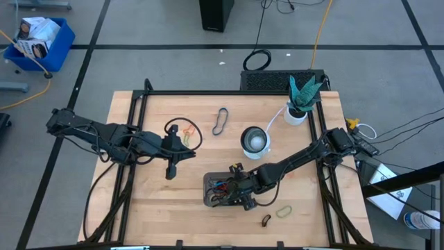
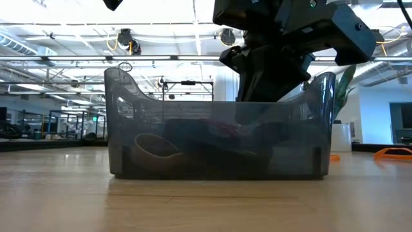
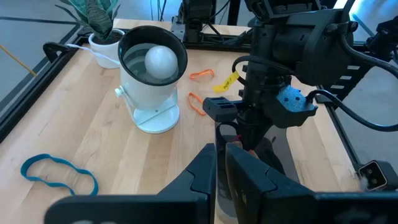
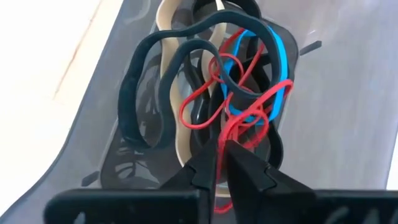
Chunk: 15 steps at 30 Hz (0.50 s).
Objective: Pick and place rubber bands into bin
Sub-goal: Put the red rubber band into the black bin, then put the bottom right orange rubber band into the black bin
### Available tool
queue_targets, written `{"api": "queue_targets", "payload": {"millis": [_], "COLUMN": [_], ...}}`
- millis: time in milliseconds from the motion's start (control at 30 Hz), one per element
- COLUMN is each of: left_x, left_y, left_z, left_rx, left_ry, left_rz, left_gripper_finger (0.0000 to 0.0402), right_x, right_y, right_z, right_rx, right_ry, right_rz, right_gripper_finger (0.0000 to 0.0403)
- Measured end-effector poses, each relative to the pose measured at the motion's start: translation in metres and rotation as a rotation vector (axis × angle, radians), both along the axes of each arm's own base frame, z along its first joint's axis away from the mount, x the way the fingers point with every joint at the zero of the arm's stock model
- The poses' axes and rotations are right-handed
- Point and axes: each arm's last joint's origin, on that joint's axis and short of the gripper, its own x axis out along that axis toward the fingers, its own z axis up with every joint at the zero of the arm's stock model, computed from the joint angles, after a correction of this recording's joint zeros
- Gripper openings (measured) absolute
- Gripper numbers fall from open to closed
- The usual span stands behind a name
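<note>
The dark grey bin (image 1: 210,182) stands near the table's front middle. It holds a tangle of rubber bands (image 4: 205,93): dark, blue, tan and red. My right gripper (image 4: 221,155) reaches down into the bin from the right, shut on the red rubber band (image 4: 245,115). My left gripper (image 1: 171,161) hovers left of the bin, slightly open with nothing in it. More bands lie flat on the table: a blue one (image 1: 220,121), a big black loop with orange and green ones (image 1: 183,132), a pale green one (image 1: 283,211) and a brown one (image 1: 266,220). My right gripper pinches a strand of the red rubber band (image 4: 222,132) between its two fingertips. The fingers slant down into the bin from above and from the table's right. The rest of the band lies slack in loops over the other bands in the bin.
A white lamp stands just behind the bin, and a white plant pot (image 1: 297,114) sits at the far right. A blue band (image 3: 59,174) and orange bands (image 3: 201,74) show in the left wrist view. A black frame (image 1: 132,125) lines the table's edges.
</note>
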Motion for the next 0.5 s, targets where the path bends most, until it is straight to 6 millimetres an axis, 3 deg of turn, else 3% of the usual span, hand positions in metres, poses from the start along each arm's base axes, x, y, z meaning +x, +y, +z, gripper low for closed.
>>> {"api": "queue_targets", "payload": {"millis": [133, 500], "left_x": [0.0000, 0.0000], "left_y": [0.0000, 0.0000], "left_z": [0.0000, 0.0000], "left_rx": [0.012, 0.015], "left_ry": [0.000, 0.000], "left_rz": [-0.006, -0.008], "left_gripper_finger": [0.0042, 0.0042], "right_x": [0.0001, 0.0029], "right_y": [0.0000, 0.0011], "right_z": [0.0000, 0.0016], "right_rx": [0.000, 0.013], "right_ry": [-0.001, -0.034], "right_rz": [0.000, 0.000], "right_gripper_finger": [0.0050, 0.0151]}}
